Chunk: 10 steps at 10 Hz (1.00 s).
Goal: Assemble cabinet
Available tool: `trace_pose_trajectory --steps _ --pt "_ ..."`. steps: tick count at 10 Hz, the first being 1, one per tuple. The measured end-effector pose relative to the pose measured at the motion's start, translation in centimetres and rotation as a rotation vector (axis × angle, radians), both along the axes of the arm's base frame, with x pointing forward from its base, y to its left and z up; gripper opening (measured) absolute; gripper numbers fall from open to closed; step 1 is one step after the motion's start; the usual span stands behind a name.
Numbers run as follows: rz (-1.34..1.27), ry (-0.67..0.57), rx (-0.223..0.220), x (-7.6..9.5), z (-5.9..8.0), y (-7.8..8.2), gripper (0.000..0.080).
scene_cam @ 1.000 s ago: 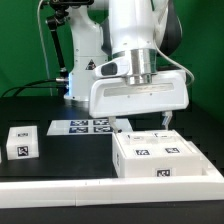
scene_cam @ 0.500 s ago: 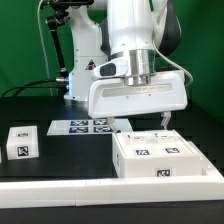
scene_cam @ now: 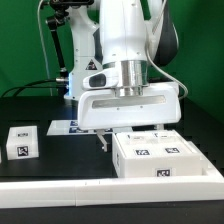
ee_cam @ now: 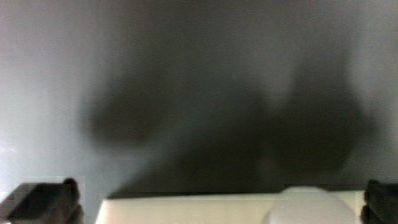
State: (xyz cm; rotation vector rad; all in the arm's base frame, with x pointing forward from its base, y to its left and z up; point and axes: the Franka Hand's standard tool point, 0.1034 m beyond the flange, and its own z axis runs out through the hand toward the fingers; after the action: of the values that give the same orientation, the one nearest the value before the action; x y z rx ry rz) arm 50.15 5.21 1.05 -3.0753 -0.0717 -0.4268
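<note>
The gripper (scene_cam: 138, 140) hangs, jaws spread wide and empty, at the far edge of the white cabinet (scene_cam: 165, 158), which sits on the black table (scene_cam: 70, 162) at the exterior view's right, well apart from a small white block (scene_cam: 20, 142)

The gripper (scene_cam: 133, 130) has shifted toward the exterior view's left, now covering part of the marker board (scene_cam: 60, 127).
</note>
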Motion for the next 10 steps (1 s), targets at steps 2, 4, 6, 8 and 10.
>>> trace_pose_trajectory --steps 2,4,6,8,10 --pt "0.003 -0.003 0.004 0.6 -0.3 0.4 0.0796" --pt "0.007 -0.006 0.005 0.6 -0.3 0.9 0.0796" --pt "0.009 -0.006 0.004 0.6 -0.3 1.0 0.0796" --pt "0.016 0.002 0.0 -0.1 -0.4 0.8 0.0796" --pt "-0.028 0.019 0.011 -1.1 -0.7 1.3 0.0796"
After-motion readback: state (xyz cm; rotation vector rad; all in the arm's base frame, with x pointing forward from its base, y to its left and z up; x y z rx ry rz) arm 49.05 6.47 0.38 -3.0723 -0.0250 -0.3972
